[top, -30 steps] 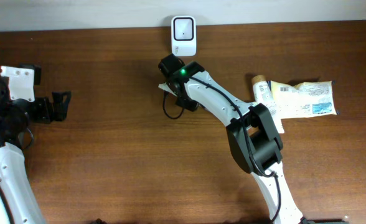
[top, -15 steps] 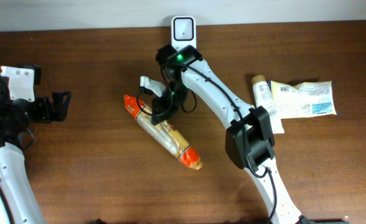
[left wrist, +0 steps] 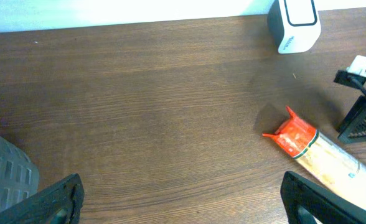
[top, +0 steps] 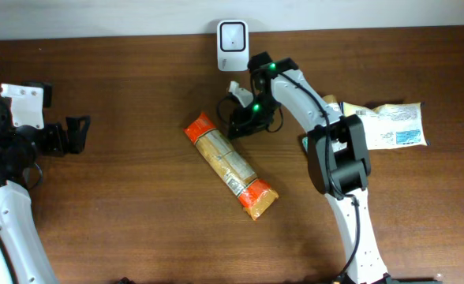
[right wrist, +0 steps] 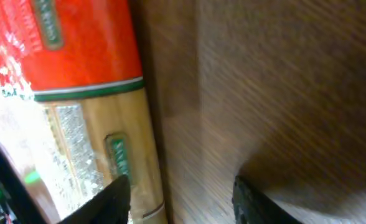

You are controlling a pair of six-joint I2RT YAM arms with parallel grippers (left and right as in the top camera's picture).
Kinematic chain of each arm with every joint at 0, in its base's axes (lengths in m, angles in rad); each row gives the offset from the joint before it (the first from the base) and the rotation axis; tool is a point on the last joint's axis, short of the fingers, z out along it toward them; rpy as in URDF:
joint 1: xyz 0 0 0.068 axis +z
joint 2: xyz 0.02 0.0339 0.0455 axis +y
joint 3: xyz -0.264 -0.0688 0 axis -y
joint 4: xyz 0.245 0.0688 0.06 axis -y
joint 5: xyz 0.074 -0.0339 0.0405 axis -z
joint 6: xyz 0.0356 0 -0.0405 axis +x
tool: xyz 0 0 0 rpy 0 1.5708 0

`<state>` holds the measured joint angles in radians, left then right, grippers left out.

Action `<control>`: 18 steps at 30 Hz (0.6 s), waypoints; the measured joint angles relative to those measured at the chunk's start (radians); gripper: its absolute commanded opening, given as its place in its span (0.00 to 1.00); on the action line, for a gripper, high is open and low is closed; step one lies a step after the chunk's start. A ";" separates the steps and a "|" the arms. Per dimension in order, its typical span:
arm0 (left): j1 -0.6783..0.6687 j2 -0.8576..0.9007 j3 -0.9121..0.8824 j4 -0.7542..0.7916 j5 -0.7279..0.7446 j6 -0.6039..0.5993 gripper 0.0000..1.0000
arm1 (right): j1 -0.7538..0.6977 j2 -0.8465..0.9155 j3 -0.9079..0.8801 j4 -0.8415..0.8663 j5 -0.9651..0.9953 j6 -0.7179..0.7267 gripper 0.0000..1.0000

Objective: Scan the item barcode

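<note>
**A:** Overhead first. What's new?

**B:** About a second ago the right claw [top: 241, 125] was clamped on the packet [top: 230, 166]. Now the packet lies flat and slanted on the table [top: 137, 197], below the scanner [top: 233, 37], and the claw sits near its upper end, off it.

**A:** So the scan is over?

**B:** Likely. I judge it was set down after being shown to the scanner, though nothing here proves a read. The left claw [top: 77, 134] sits far left, spread and empty.

**A:** Left wrist?

**B:** Its fingers [left wrist: 52, 199] stand wide apart. This low view shows the packet's orange end clear of the scanner's front.

**A:** Right wrist?

**B:** Only this view settles the release: the jaws are apart with bare wood between them. The packet lies just to their left, and I cannot tell whether a fingertip touches it.
</note>
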<state>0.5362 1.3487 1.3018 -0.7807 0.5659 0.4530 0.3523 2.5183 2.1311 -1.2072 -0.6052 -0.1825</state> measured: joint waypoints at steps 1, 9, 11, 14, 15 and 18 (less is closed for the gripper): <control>0.000 0.000 0.000 0.000 0.000 0.000 0.99 | 0.000 0.000 0.000 -0.013 -0.002 -0.003 0.63; 0.000 0.000 0.000 0.000 0.000 0.000 0.99 | 0.039 -0.002 -0.003 -0.150 -0.043 -0.097 0.73; 0.000 0.000 0.000 0.000 0.000 0.000 0.99 | 0.041 -0.002 -0.003 -0.151 -0.070 -0.112 0.66; 0.000 0.000 0.000 0.000 0.000 0.000 0.99 | 0.040 -0.002 0.006 -0.215 -0.077 -0.153 0.66; 0.000 0.000 0.000 0.000 0.000 0.000 0.99 | 0.039 -0.002 0.027 -0.245 -0.078 -0.168 0.70; 0.000 0.000 0.000 0.000 0.000 0.000 0.99 | 0.039 -0.006 0.131 -0.307 -0.078 -0.192 0.77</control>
<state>0.5362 1.3487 1.3018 -0.7803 0.5663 0.4530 0.3908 2.5126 2.2620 -1.5139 -0.6830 -0.3748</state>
